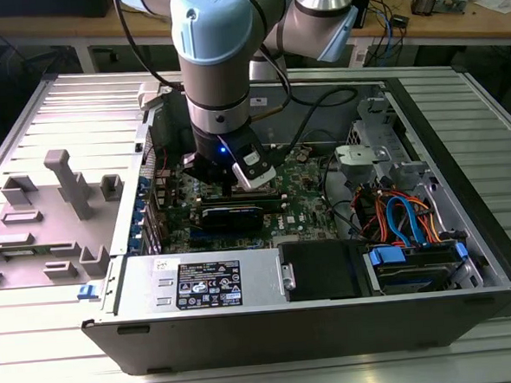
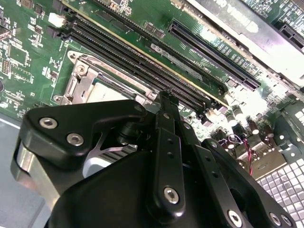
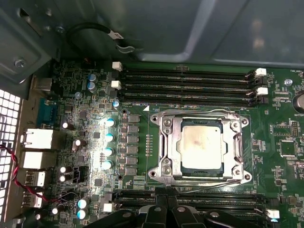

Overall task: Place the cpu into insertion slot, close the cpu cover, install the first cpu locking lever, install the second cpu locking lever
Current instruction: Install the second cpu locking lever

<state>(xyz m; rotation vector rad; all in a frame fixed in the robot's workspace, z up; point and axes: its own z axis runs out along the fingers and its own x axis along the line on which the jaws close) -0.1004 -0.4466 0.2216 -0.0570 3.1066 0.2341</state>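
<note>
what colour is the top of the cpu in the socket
Dull silver-grey, slightly smudged; the cpu shows best in the first wrist view.

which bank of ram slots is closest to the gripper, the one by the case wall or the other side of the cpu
The memory slot bank on the gripper's side of the cpu; the gripper sits right at it. The other bank lies beyond the socket, by the case wall.
</note>
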